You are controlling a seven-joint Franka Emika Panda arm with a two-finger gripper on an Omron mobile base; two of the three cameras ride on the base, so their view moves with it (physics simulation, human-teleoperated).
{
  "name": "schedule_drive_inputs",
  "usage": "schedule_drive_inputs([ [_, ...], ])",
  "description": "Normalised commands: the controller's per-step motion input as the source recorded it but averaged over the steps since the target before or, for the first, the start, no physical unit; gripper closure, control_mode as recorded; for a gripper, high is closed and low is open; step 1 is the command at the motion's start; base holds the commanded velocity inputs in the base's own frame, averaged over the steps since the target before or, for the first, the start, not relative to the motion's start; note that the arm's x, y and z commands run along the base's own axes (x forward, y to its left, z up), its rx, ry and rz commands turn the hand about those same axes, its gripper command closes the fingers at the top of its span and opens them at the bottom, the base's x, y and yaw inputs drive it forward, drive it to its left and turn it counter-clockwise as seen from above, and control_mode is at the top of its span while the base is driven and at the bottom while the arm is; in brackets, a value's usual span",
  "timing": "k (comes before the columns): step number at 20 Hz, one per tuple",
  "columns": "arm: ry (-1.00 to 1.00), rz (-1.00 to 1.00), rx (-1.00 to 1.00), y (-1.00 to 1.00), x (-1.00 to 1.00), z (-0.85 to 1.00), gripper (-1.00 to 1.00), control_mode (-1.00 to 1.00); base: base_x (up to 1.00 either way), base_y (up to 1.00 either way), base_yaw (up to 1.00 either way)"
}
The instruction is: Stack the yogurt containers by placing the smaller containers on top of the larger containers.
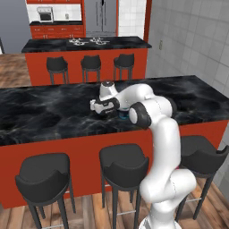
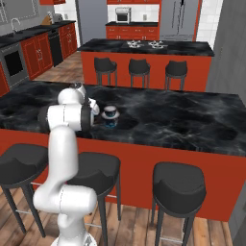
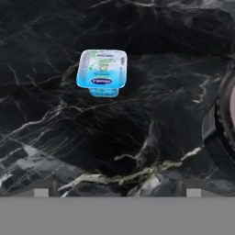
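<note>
Two yogurt containers are all we can count for certain: one small light-blue rectangular cup with a pale printed foil top, lying alone on the black marble counter, and one wide dark round tub with a pale lid, which sits near the counter's front edge, just beside the arm's wrist. A dark curved rim at the right edge of the hand view is probably that same tub, though we cannot be sure. We cannot make out a second small cup.

Our two-finger gripper hovers above the counter with its dark fingertips spread wide and nothing between them. The blue cup lies ahead of them, apart from the tub.

We judge the main risk to be the approach: the cup is light and shallow, so fingers coming down off-centre could nudge it across the slick marble or clip its foil rim and tip it. The gripper also hangs close to the tub and could knock it.
</note>
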Motion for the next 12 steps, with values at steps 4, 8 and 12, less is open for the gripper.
schedule_drive_inputs([
  [4,0.0,0.05,0.0,0.0,0.24,-0.1,-1.0,-1.0,0.0,0.0,0.0],
  [8,0.0,0.01,0.0,0.0,0.28,-0.01,-1.0,-1.0,0.0,0.0,0.0],
  [12,0.0,0.0,0.0,0.09,0.37,0.0,-1.0,-1.0,0.0,0.0,0.0],
])
